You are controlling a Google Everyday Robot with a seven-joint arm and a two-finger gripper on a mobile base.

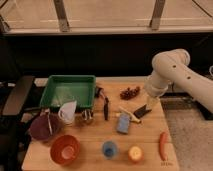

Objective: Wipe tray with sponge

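Wooden tabletop (150, 132) lies in the lower part of the single camera view. My gripper (142, 111) hangs high over it, just right of the sponge (123, 123); I cannot tell whether it is apart or together. The blue sponge lies mid-table, apart from the green tray (68, 77) at back left.

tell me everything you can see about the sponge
The sponge is a small rectangular pad, blue face up and soft-looking. It lies flat on the wooden table near the middle, outside the green tray, to the tray's right and nearer the front edge. A thin pale stick-like item lies at its upper right corner. The gripper hangs just beyond that corner; it does not touch the sponge.
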